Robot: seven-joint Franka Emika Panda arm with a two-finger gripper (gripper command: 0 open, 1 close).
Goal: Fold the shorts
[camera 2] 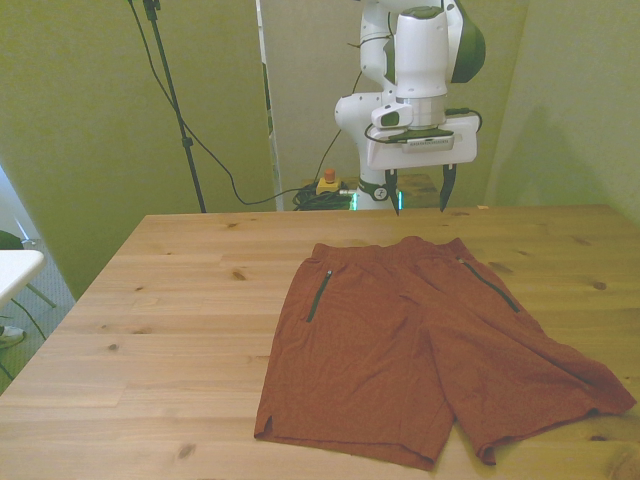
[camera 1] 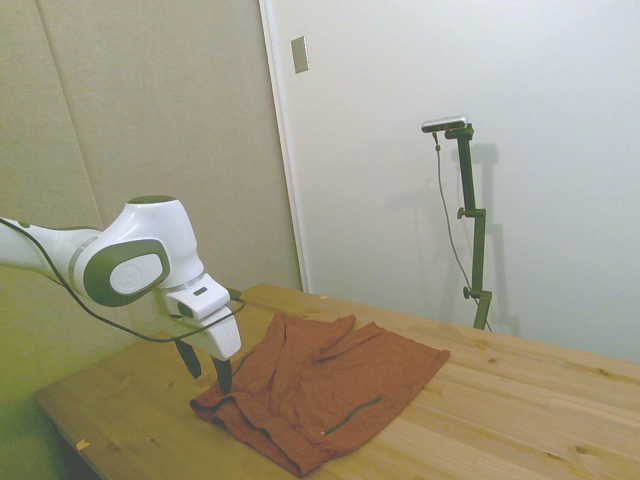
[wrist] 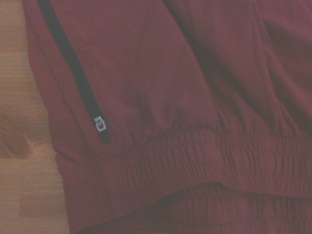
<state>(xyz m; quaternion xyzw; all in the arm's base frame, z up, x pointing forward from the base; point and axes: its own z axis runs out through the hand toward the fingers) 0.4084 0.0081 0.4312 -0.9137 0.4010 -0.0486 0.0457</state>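
One pair of rust-red shorts (camera 2: 420,350) lies spread flat on the wooden worktop (camera 2: 170,300), waistband toward the robot and both legs pointing away from it. Two dark pocket zippers run down its sides, one near each outer edge (camera 2: 320,296). The end effector (camera 2: 420,192) hangs above the waistband, its two dark fingers spread apart and gripping nothing. Up close, the wrist view shows the gathered elastic waistband (wrist: 195,161) and a zipper pull (wrist: 99,124).

Rust-red shorts (camera 2: 420,350) with dark zipper lines (camera 2: 321,295) lie on the light wooden table (camera 2: 180,330).
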